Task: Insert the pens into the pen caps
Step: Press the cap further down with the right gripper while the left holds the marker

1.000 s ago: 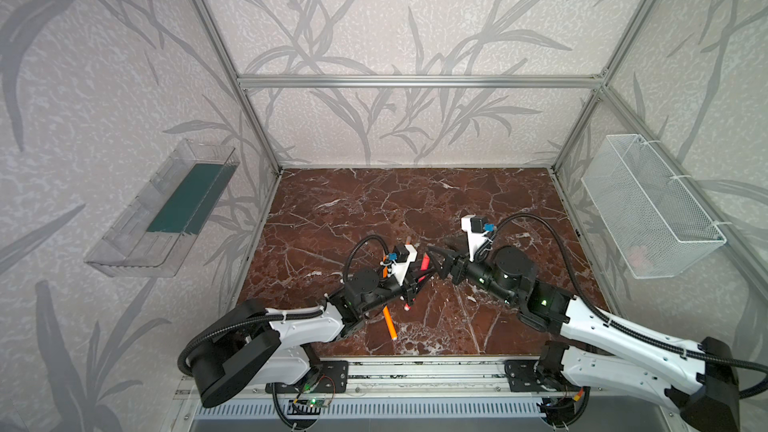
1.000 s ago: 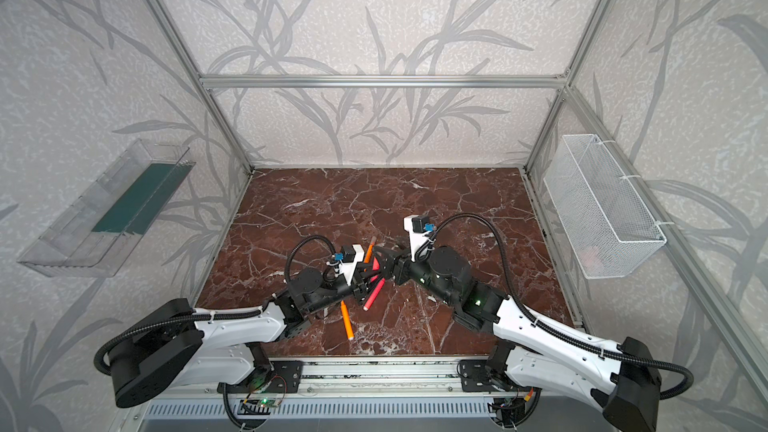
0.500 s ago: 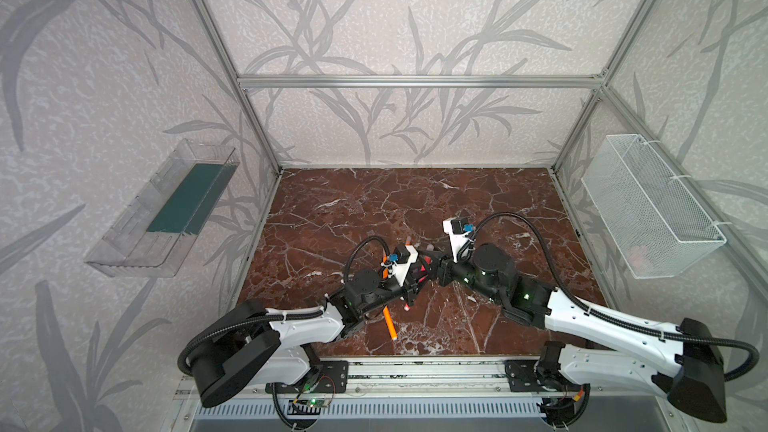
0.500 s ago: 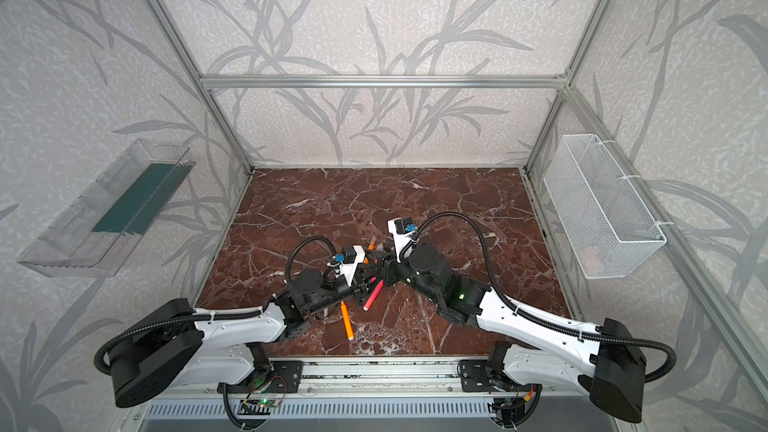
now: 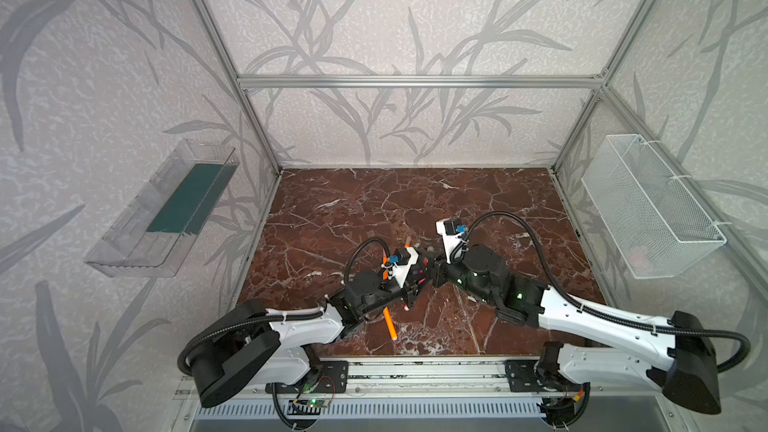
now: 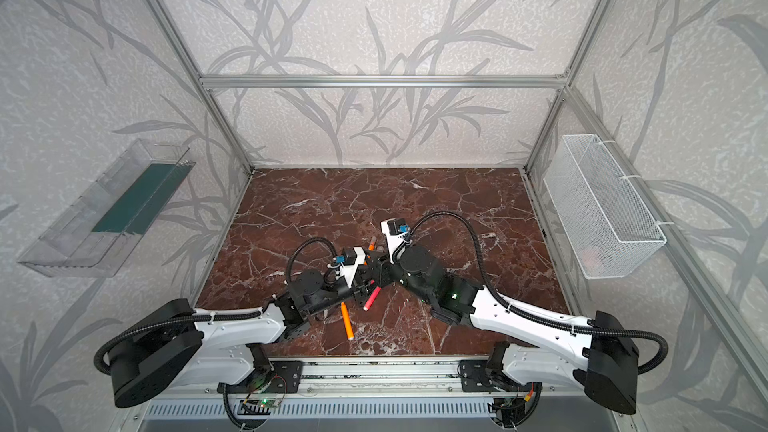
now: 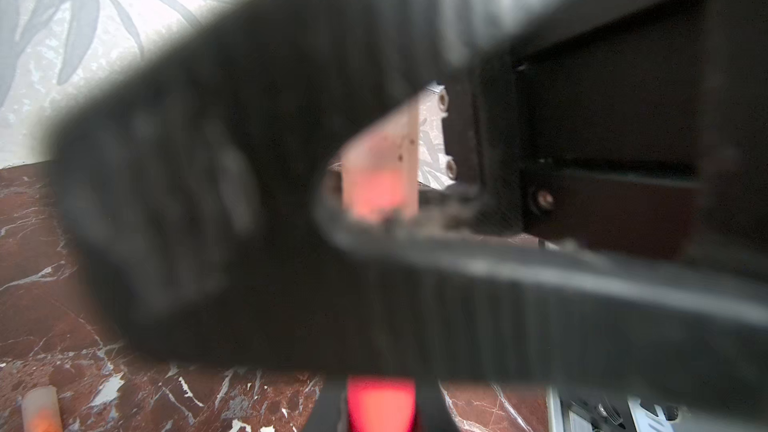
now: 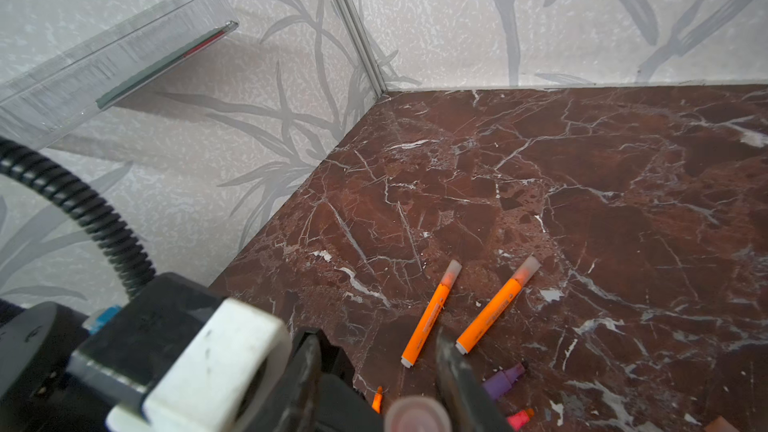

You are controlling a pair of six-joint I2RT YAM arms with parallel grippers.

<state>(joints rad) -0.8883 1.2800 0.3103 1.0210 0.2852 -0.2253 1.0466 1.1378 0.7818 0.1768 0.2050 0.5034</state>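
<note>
White left arm (image 6: pixel 241 328) outstretched, jaws gripping pen (image 6: pixel 371 299)

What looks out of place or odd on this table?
Nothing broken or spilled. The pens lie loose at mixed angles; one orange pen lies nearest the table's front edge, beside the red pen in the left gripper.

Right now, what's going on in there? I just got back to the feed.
The left gripper is shut on a pink-red pen. The right gripper faces it over the middle of the table, with a pale pen cap between its jaws. Red shows inside the cap, so the tip looks partly in. Whether the jaws are clamped on the cap is unclear. Two orange pens lie capped on the table, and a purple pen lies near them.
</note>
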